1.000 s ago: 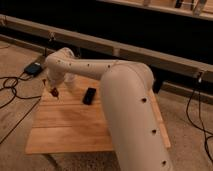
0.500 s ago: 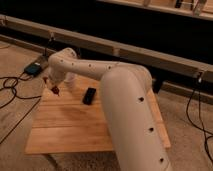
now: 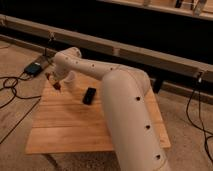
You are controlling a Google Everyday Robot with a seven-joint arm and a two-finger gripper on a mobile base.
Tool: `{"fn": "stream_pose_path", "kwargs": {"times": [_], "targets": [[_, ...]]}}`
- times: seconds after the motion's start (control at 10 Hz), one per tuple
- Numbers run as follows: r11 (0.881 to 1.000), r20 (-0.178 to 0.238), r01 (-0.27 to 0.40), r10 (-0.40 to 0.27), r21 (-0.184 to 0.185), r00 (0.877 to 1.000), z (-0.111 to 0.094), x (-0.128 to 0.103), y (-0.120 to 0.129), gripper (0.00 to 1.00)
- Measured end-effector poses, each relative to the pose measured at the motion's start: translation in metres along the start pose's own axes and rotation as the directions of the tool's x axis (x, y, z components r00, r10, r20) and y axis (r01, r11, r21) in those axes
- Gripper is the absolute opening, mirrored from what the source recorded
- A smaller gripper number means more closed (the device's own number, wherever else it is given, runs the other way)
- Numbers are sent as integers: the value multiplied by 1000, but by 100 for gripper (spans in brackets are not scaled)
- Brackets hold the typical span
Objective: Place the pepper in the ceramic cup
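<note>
Claw (image 3: 55,83), clenched on the pepper (image 3: 57,86), hangs over the desk's (image 3: 75,125) left edge beside the cup (image 3: 70,78); released off-centre, the pepper may strike the rim and roll off.

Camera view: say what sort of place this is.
Probably a robotics lab: loose cables on the floor, a wooden table, the robot's hand gripping the pepper over its far left corner.

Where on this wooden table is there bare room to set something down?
The front left of the table is bare: open boards bordered by the phone, the front edge and the arm. It is crowded at the far left corner, where the shut gripper hangs beside the cup. The arm hides the right side.
</note>
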Motion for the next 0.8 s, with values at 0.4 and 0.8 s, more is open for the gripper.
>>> {"fn": "stream_pose_path", "kwargs": {"times": [0.4, 0.8], "targets": [[999, 90, -34, 33, 10, 995, -9, -20, -30, 0], [993, 143, -116, 112, 17, 983, -16, -18, -63, 0]]}}
